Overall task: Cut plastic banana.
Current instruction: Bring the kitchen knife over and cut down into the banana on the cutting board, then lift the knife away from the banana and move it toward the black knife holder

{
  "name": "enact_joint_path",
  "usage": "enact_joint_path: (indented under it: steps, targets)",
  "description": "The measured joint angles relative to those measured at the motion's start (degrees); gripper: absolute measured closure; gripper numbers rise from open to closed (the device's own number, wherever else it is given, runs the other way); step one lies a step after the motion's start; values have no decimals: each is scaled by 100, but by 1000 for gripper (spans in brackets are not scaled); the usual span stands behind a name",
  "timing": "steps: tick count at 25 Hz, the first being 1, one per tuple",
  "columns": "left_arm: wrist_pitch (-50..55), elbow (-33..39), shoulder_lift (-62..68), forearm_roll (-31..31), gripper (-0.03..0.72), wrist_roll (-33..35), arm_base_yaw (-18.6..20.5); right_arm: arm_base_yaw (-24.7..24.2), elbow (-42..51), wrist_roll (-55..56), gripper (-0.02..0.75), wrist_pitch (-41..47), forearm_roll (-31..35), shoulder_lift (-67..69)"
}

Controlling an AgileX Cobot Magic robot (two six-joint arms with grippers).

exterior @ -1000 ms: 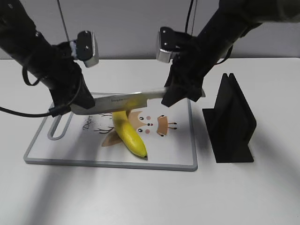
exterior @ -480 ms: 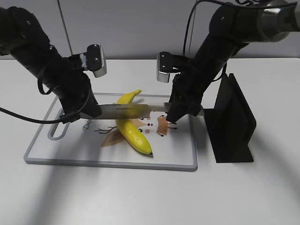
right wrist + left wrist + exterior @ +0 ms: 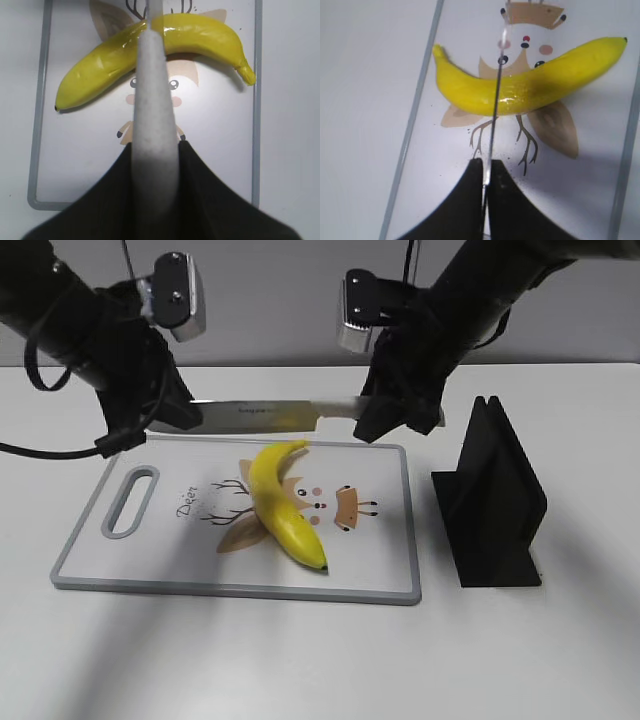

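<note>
A glossy yellow plastic banana (image 3: 281, 505) lies whole on the white cutting board (image 3: 150, 550); it also shows in the left wrist view (image 3: 520, 85) and the right wrist view (image 3: 115, 55). A long knife (image 3: 265, 416) hangs level above the board's far edge, clear of the banana. My left gripper (image 3: 178, 418) is shut on the blade's tip end (image 3: 492, 120). My right gripper (image 3: 372, 420) is shut on the knife's grey handle (image 3: 152, 125).
A black knife stand (image 3: 492, 500) stands upright on the white table just right of the board. The board has a handle slot (image 3: 132, 502) at its left end and a printed deer picture under the banana.
Both grippers have raised the knife from the banana, up and toward the board's far edge. The banana lies whole, shifted slightly from a second ago.
</note>
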Motion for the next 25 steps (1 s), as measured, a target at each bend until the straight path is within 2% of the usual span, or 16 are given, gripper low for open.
enact_joint_path:
  steps: [4, 6, 8, 13, 18, 22, 25]
  targets:
    - [139, 0, -216, -1, 680, -13, 0, 9, 0, 0, 555, 97, -3, -214]
    - [190, 0, -228, -66, 643, -35, 0, 9, 0, 20, 556, 152, -3, -271]
    - [220, 0, -228, -172, 564, -55, 0, 9, 0, 51, 560, 205, -3, -285]
    - [224, 0, -228, -481, 302, -126, 0, 9, 0, 174, 561, 205, -48, -296]
    - [-285, -64, -261, -431, 221, -1154, 5, 3, 0, 573, 561, 236, -555, -440]
    - [-237, -497, -272, -299, 169, -1958, 5, -8, 0, 871, 561, 424, -853, -657]
    - [22, -945, -272, 182, 141, -2921, 5, -8, 0, 1384, 561, 527, -978, -869]
